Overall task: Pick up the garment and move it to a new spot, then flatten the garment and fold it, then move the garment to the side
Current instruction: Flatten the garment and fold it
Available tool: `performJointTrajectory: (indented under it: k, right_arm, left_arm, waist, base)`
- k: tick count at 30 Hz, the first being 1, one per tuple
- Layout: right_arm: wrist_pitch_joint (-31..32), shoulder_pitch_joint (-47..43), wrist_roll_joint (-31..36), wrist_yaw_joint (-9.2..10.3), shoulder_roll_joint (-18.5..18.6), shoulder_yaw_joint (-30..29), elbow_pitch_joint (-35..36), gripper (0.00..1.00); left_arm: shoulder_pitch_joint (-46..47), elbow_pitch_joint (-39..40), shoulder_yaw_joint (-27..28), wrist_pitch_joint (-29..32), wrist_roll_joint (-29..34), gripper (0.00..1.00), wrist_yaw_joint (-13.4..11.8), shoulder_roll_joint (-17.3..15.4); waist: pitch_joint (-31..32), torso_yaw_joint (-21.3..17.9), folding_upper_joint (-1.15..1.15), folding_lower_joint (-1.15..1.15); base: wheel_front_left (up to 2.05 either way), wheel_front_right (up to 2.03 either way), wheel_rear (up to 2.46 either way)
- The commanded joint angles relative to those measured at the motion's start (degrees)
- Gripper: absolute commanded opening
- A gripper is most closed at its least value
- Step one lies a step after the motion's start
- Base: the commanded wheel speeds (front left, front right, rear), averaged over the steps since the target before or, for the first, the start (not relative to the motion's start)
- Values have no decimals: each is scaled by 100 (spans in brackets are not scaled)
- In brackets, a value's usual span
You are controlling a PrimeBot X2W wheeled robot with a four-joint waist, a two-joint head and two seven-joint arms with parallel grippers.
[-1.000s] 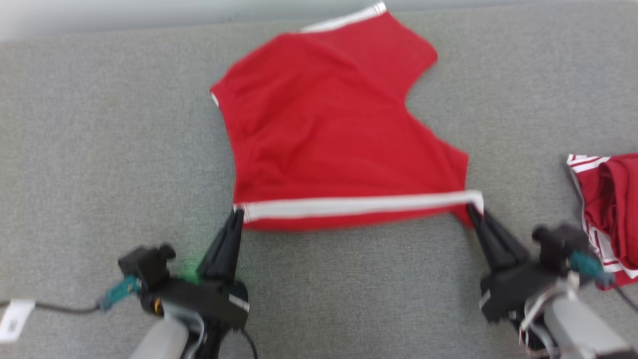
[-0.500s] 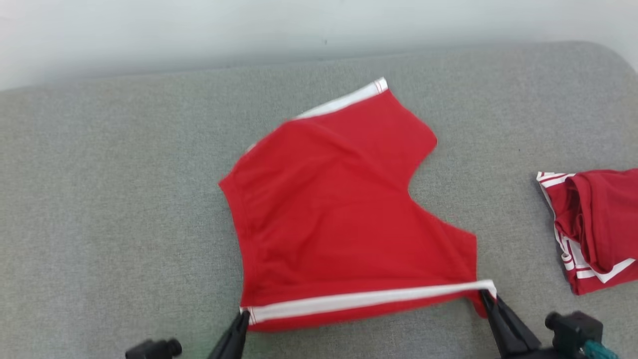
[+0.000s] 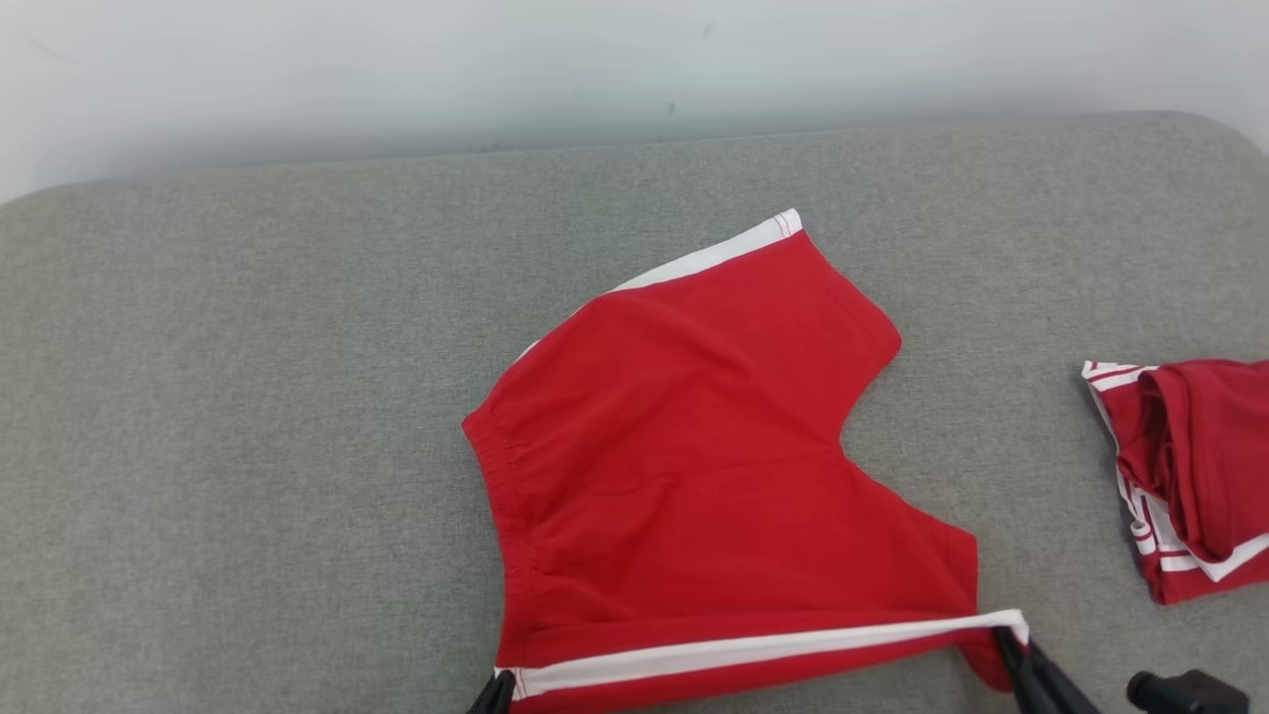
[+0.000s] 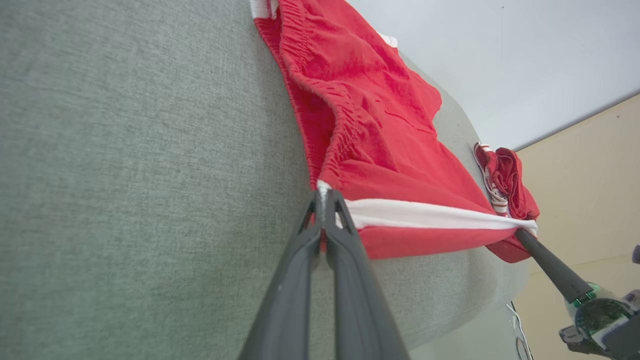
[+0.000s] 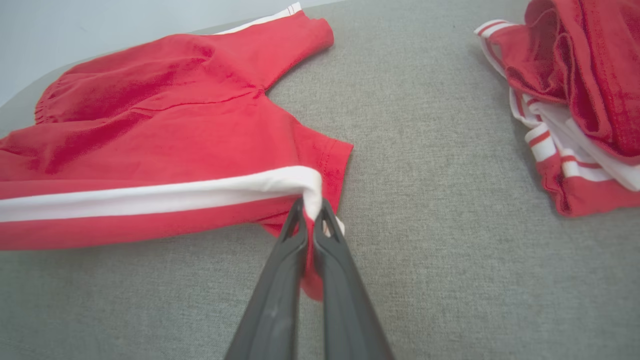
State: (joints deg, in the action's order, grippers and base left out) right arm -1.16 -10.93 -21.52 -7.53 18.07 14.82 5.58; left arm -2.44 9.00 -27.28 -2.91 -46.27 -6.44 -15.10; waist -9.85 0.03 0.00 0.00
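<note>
The garment [image 3: 694, 476] is a pair of red shorts with a white side stripe, spread on the grey cushion [image 3: 248, 397]. Its near striped edge is stretched taut between my two grippers. My left gripper [image 3: 499, 686] is shut on the waistband end of the stripe, seen close in the left wrist view [image 4: 324, 192]. My right gripper [image 3: 1009, 643] is shut on the leg-hem end of the stripe, seen close in the right wrist view [image 5: 310, 207]. The far leg of the garment [image 5: 260, 40] lies flat toward the wall.
A second red garment with white stripes [image 3: 1190, 476] lies crumpled at the cushion's right side, also in the right wrist view [image 5: 575, 100]. A pale wall [image 3: 595, 69] runs behind the cushion. Open grey surface stretches to the left [image 4: 125, 175].
The head camera has tilted up, so the scene sits lower in the picture and the arms have mostly dropped out of it. Both grippers still hold the stripe's ends; the shorts lie flatter.
</note>
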Motion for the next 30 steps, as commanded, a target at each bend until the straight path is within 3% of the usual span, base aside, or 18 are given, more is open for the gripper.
performJointTrajectory:
  k: [1, 8, 15, 23, 30]
  right_arm:
    - [2, 33, 50, 8, 58, -124, 53, 0]
    - [45, 895, 151, 9, 201, -332, 200, 0]
    - [53, 2297, -33, 9, 591, -159, -303, 0]
    - [-25, 4063, -461, 9, 1051, 516, -1397, 0]
    - [-138, 5444, -880, 9, 1389, 1550, -2511, 0]
  left_arm:
    - [-57, 42, 36, 2, 71, 0, -37, -70]
    - [499, 186, 9, 150, 135, 0, 78, -89]
    - [1492, -41, 52, 298, 101, 0, 244, 125]
    - [2598, -761, 199, 83, 83, 0, 247, 630]
    - [3289, -1359, 224, -195, 63, 0, 369, 927]
  waist:
    - [5, 49, 0, 0]
    - [-144, 192, 0, 0]
    - [-581, 382, 0, 0]
    - [-1191, 683, 0, 0]
    - [-1560, 956, 0, 0]
  base:
    - [0, 0, 0]
    - [0, 0, 0]
    - [0, 0, 0]
    - [0, 0, 0]
    - [0, 0, 0]
